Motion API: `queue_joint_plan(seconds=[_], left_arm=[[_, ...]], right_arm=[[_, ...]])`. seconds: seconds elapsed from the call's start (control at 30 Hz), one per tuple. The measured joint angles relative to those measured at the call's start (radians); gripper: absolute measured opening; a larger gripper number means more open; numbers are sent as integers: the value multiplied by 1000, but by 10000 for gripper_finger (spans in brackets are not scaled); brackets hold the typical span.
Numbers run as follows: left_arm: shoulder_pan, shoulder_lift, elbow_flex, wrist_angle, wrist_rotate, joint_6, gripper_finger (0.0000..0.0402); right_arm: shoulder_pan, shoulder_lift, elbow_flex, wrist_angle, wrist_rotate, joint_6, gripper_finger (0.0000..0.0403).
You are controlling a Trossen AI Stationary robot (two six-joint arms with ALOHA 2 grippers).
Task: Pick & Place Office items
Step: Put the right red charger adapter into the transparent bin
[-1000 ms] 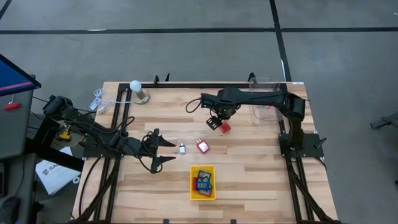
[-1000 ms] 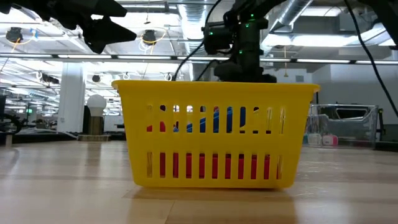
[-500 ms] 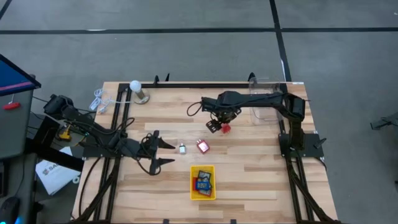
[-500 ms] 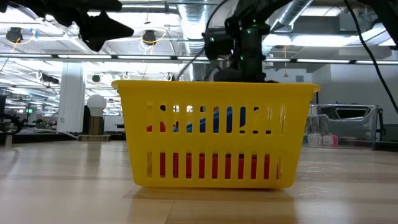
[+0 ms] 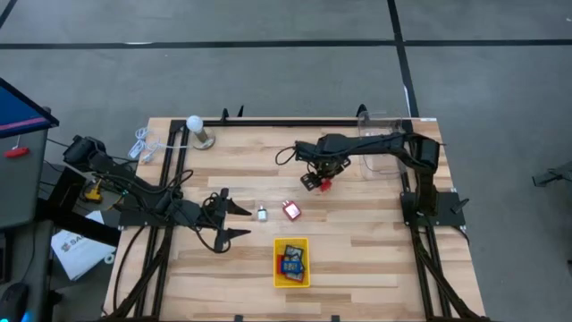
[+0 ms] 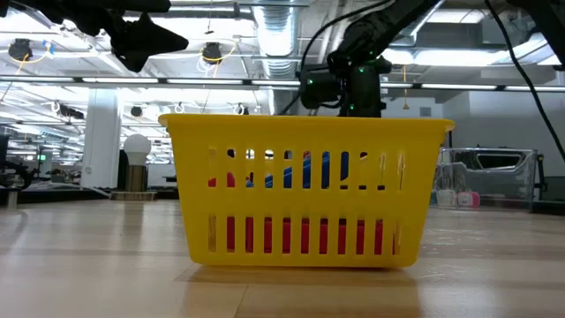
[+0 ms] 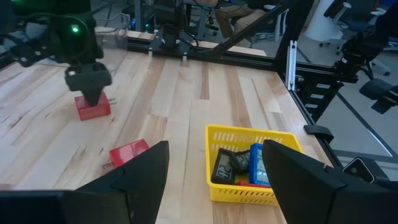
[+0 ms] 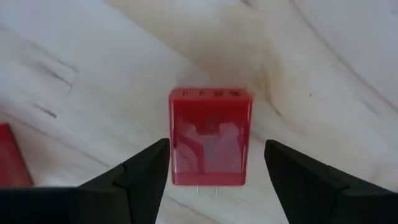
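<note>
Straddling red block [image 8: 211, 137]; fingers [image 8: 134, 177] clear

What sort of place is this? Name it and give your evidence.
Probably a robotics lab in an open industrial hall: a framed wooden workbench on a grey concrete floor, with exposed ceiling ducts and strip lights overhead.

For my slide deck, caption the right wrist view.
Open right gripper poised over a red block lying on the wooden table.
</note>
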Motion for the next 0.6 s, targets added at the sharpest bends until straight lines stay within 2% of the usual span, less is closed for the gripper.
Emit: queue_joint_plan(seconds=[0.3, 0.6], left_arm=[[0, 0, 0, 0, 0, 0, 255], [0, 0, 0, 5, 0, 0, 255]], right_arm=[[-25, -4, -66, 66, -31, 3, 256], [-24, -4, -71, 92, -34, 2, 255]])
